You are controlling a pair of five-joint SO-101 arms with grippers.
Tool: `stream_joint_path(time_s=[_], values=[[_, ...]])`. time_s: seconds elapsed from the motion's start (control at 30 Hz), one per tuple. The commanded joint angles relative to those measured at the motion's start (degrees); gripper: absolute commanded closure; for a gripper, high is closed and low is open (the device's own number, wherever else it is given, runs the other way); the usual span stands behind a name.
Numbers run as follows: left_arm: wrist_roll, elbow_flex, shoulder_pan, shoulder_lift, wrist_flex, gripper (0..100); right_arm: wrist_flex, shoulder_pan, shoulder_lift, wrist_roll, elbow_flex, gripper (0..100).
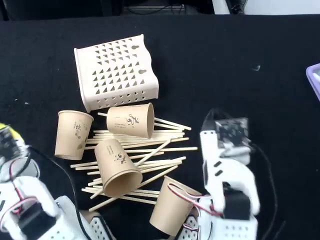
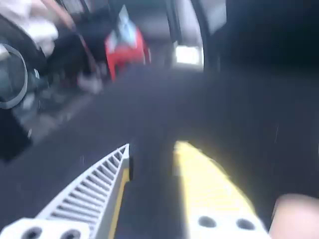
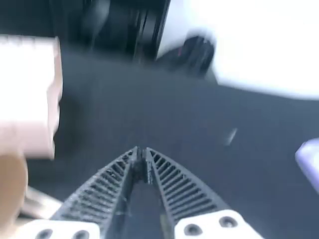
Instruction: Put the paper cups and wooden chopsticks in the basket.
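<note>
The cream basket (image 1: 116, 71) lies on its side at the back of the black table, and its wall (image 3: 27, 94) also appears in the right wrist view. Several paper cups lie in front of it: one (image 1: 73, 134) at the left, one (image 1: 131, 120) by the basket, one (image 1: 117, 167) on the chopsticks (image 1: 150, 150), and one (image 1: 172, 207) at the front. My right gripper (image 3: 141, 153) is shut and empty, hovering over bare table to the right of the pile. My left gripper (image 2: 152, 148) is open and empty, at the table's left edge.
The right arm (image 1: 225, 170) stands just right of the front cup. The left arm (image 1: 30, 210) occupies the front left corner. A purple object (image 1: 314, 80) sits at the right edge of the table. Dark room clutter lies beyond the table's back edge.
</note>
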Motion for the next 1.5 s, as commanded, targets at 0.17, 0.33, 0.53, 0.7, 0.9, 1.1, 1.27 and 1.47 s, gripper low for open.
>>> stream_joint_path(time_s=[0.17, 0.33, 0.53, 0.7, 0.9, 1.1, 1.27, 1.47], values=[[8.7, -25.3, 11.1, 16.1, -1.7, 76, 13.7, 0.8, 2.6, 0.4, -45.8, 98.2], [8.5, -39.3, 17.4, 39.5, 3.9, 76, 19.3, 0.8, 21.3, -0.7, -61.4, 94.9], [8.8, -56.1, 22.2, 66.6, 8.5, 76, 22.3, -1.1, 46.5, -9.1, -69.3, 81.8], [12.5, -73.3, 22.2, 87.7, 12.9, 76, 22.3, -8.4, 66.4, -9.3, -73.5, 84.8], [14.4, -95.3, 27.3, 111.9, 22.9, 76, 20.6, -11.1, 83.3, -9.3, -76.5, 85.8], [14.4, -114.0, 31.1, 130.5, 28.3, 76, 18.2, -10.7, 91.7, -9.3, -76.3, 85.8], [14.4, -124.2, 31.5, 142.2, 32.5, 76, 18.6, -11.1, 95.7, -9.3, -76.2, 85.8], [14.4, -134.9, 29.6, 151.7, 38.6, 77, 18.4, -10.7, 98.2, -8.9, -75.7, 85.8]])
